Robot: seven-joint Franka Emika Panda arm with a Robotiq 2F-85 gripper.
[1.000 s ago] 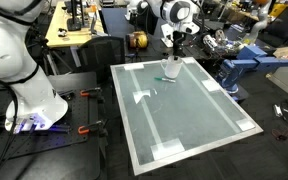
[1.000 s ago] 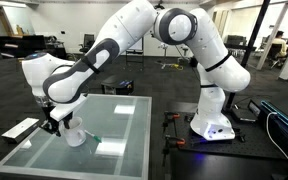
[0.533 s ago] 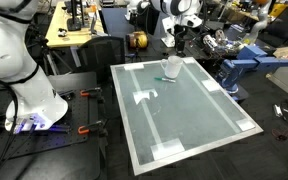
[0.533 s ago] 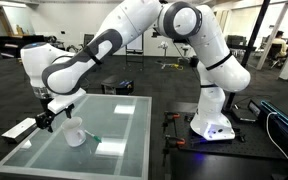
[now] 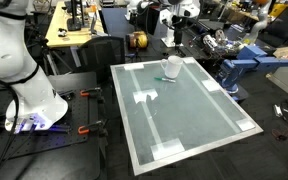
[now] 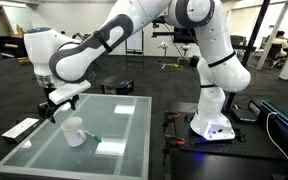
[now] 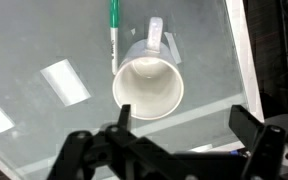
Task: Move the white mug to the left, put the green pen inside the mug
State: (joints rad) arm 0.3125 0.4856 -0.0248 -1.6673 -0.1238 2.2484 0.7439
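The white mug (image 7: 149,85) stands upright on the glass table (image 5: 184,115), its wide mouth facing up and empty inside. It sits near the table's far edge (image 5: 171,67) and shows too in an exterior view (image 6: 73,131). The green pen (image 7: 113,25) lies flat on the glass right beside the mug, outside it; it is a thin teal line in both exterior views (image 5: 160,79) (image 6: 94,137). My gripper (image 7: 184,120) hangs above the mug, open, with nothing between its fingers. It is clear of the mug in both exterior views (image 5: 176,40) (image 6: 52,112).
White tape patches (image 7: 66,82) mark the glass. The table's white rim (image 7: 239,50) runs close beside the mug. A blue robot arm (image 5: 239,68) and cluttered benches stand beyond the table. The robot base (image 6: 212,125) is next to the table.
The gripper has opened and let go of the mug, then risen straight up away from it. Mug and pen have stayed in place.
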